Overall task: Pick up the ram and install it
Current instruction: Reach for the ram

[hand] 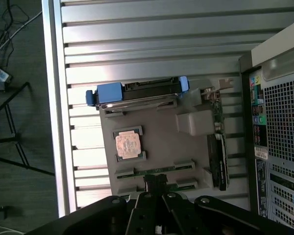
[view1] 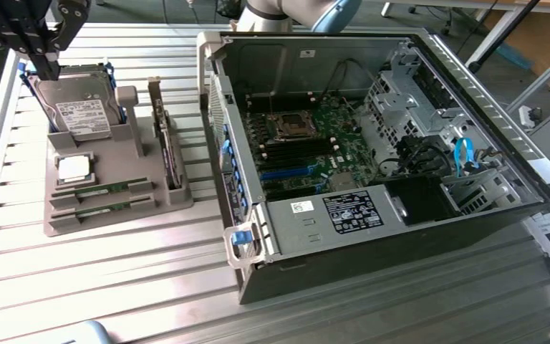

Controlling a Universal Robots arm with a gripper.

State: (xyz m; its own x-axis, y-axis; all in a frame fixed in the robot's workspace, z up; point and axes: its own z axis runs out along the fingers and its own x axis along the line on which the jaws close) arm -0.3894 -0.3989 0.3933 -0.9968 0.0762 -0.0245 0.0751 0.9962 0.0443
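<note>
Pincer [view1: 46, 70]: pressed together, empty — above the holder's [view1: 175, 198] far end.
Ram [view1: 98, 190]: nearer than pincer — long axis left-right in exterior view.

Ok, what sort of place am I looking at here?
Likely a robotics lab bench set up for PC assembly: an open computer case with its motherboard exposed, a grey fixture holding a hard drive, a processor and ram sticks, all on a slatted metal table.
</note>
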